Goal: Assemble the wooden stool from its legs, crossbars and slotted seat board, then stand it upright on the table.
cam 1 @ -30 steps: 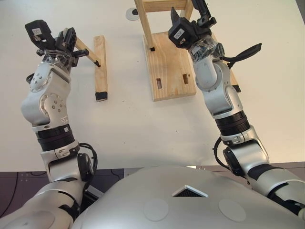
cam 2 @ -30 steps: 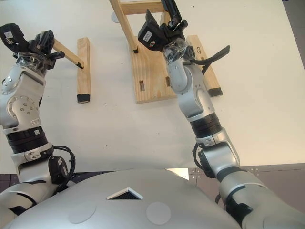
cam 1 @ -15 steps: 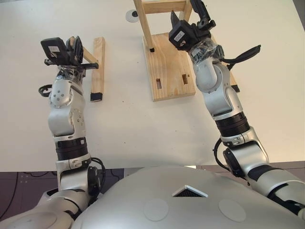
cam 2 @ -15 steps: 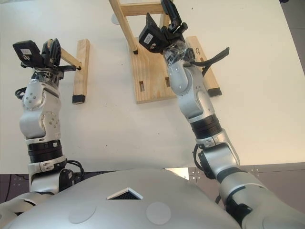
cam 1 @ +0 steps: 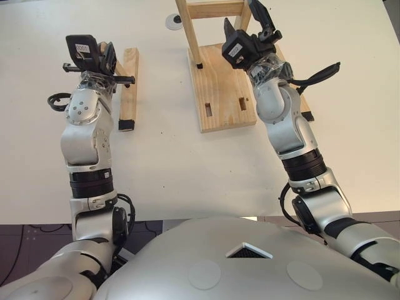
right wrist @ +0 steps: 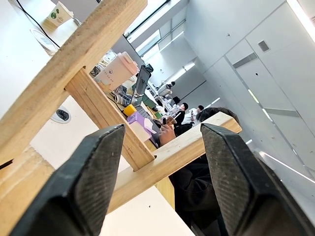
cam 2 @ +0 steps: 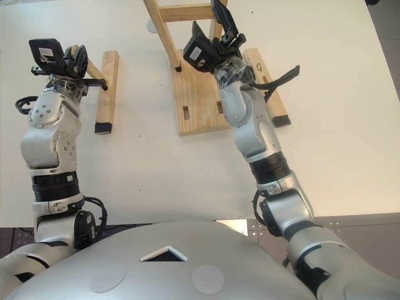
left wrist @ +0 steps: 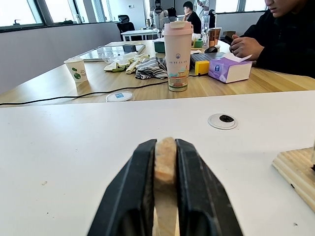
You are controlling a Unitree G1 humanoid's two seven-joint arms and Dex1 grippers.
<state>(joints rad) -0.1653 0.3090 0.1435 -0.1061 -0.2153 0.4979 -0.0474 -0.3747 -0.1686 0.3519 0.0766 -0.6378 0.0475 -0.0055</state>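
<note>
Swinging inward, the left arm now stands upright, and the foot end of the loose leg point(cam 1: 128, 87) has shifted slightly leftward; the right arm has barely moved.

Left eye view: at upper left, the left hand point(cam 1: 107, 61) sits against that leg on the worktop point(cam 1: 175, 162). At top centre, the right hand point(cam 1: 245, 24) is spread wide around a post of the leg frame point(cam 1: 190, 31), which stands on the seat board point(cam 1: 222, 94).

Left wrist view: both fingers point(left wrist: 140, 187) are clenched on a crossbar point(left wrist: 165, 167).

Right wrist view: the fingers point(right wrist: 93, 182) stand well apart, with the frame's bars between and beyond them.
</note>
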